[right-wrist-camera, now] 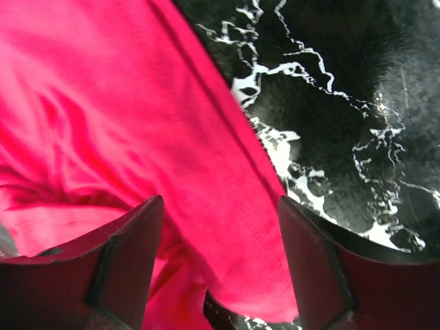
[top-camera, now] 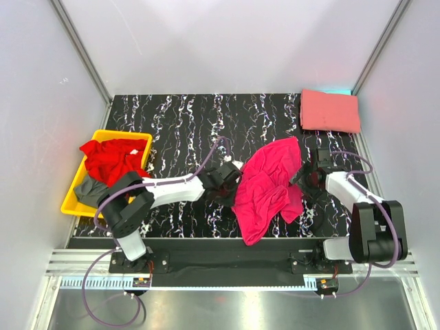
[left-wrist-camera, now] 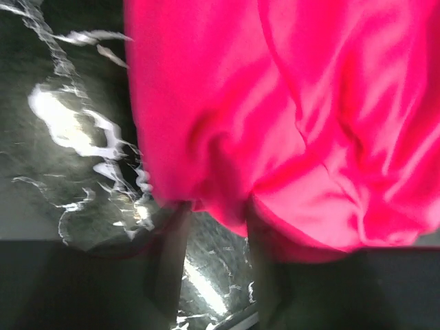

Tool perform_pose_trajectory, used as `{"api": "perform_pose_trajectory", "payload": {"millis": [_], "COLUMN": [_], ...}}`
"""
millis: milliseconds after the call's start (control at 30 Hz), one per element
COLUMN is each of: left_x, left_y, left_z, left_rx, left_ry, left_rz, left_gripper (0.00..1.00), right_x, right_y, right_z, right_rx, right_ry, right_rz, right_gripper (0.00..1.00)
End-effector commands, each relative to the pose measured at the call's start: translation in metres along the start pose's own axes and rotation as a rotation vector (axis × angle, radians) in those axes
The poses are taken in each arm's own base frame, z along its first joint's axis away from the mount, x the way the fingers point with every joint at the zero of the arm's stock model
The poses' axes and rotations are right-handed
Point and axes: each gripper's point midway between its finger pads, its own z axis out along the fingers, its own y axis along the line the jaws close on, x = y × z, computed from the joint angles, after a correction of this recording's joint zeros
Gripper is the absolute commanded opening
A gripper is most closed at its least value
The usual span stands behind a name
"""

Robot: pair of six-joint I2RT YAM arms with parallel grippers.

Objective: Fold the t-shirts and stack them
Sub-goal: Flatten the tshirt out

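My left jaws are nearly closed at the left edge of the magenta shirt [top-camera: 268,182], with its hem between them. I cannot tell whether they grip it. My right jaws stand wide open astride its right hem, holding nothing. The shirt lies crumpled on the table [top-camera: 179,117], not yet folded. Left of it, the red shirt [top-camera: 113,158] and grey shirt [top-camera: 89,191] sit in the bin [top-camera: 72,199]. Beyond it to the right, the salmon shirt [top-camera: 330,110] lies folded. I judge two done, three left.
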Motion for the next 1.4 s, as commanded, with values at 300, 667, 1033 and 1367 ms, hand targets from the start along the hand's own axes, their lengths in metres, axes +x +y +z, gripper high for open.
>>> {"api": "perform_pose_trajectory", "payload": {"millis": [300,667,1033,1367], "left_x": [-0.095,-0.094,-0.061,-0.047], "left_y": [0.147,0.001,0.058,0.072], "left_z": [-0.107,-0.112,-0.065,-0.051], "left_rx": [-0.306,-0.122,-0.422,-0.466], "left_ry": [-0.299,-0.305,-0.166,-0.123], "left_rz": [-0.304,0.134,0.112,0.091], "left_gripper": [0.50,0.66,0.64,0.38], "right_x": [-0.004,-0.004,-0.005,-0.005], "right_y": [0.014,0.040,0.053,0.058], "right_z": [0.002,-0.018,-0.006,0.022], "right_rx": [-0.082,-0.215,-0.254,-0.252], "right_ry": [-0.012,0.006,0.037,0.055], "right_rz": [-0.007,-0.040,-0.027,0.002], "right_gripper": [0.58,0.57,0.60,0.58]}}
